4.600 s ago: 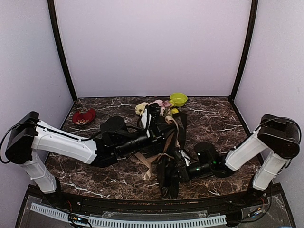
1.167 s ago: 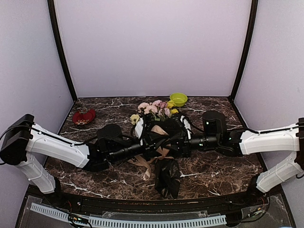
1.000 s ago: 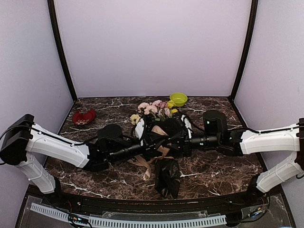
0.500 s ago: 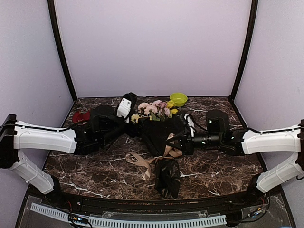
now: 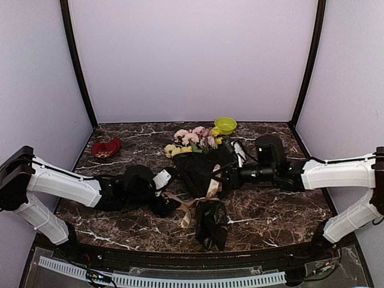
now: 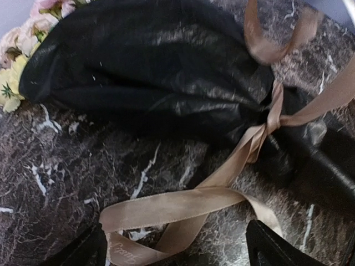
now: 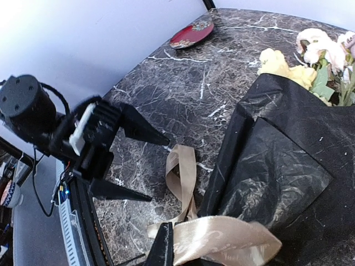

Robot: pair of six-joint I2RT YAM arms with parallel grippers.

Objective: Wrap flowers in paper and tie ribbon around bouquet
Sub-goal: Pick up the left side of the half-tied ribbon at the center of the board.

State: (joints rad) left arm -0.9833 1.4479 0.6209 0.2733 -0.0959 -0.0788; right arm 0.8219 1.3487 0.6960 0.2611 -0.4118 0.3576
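Left gripper had let go and dropped, jaws wide astride the ribbon tail. Right gripper stayed pinched on ribbon, so tightening the bouquet knot likely came next.

The left arm stretches low and nearly level from the left side toward the middle, with its wrist angled slightly downward. The left gripper is spread wide, and its two black pointed fingers stand well apart. The right arm reaches in level from the right side, pointing toward the left arm. The right gripper has its jaws pressed fully together.
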